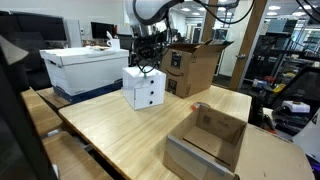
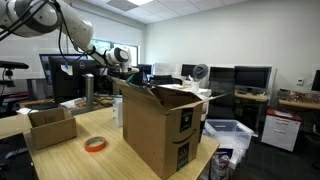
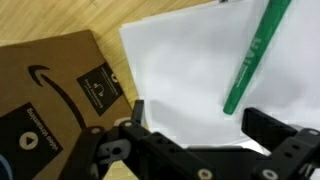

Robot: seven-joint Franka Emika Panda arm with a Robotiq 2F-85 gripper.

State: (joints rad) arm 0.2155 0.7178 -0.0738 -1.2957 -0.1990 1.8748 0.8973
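Observation:
In the wrist view my gripper (image 3: 200,120) is open and empty, its two black fingers hanging just above the top of a white box (image 3: 180,60). A green marker (image 3: 255,55) lies on that top, ahead of the fingers and apart from them. In an exterior view the gripper (image 1: 148,63) hovers right over the small white box (image 1: 143,88) at the far side of the wooden table (image 1: 130,135). In an exterior view the arm reaches in from the upper left, and the gripper (image 2: 130,72) is partly hidden behind a tall cardboard box.
A brown Amazon box (image 1: 195,65) (image 3: 60,95) stands close beside the white box. An open shallow cardboard box (image 1: 205,140) sits at the table's near corner. A large white bin with a white lid (image 1: 85,70) stands by the table. An orange tape roll (image 2: 95,144) lies on the table.

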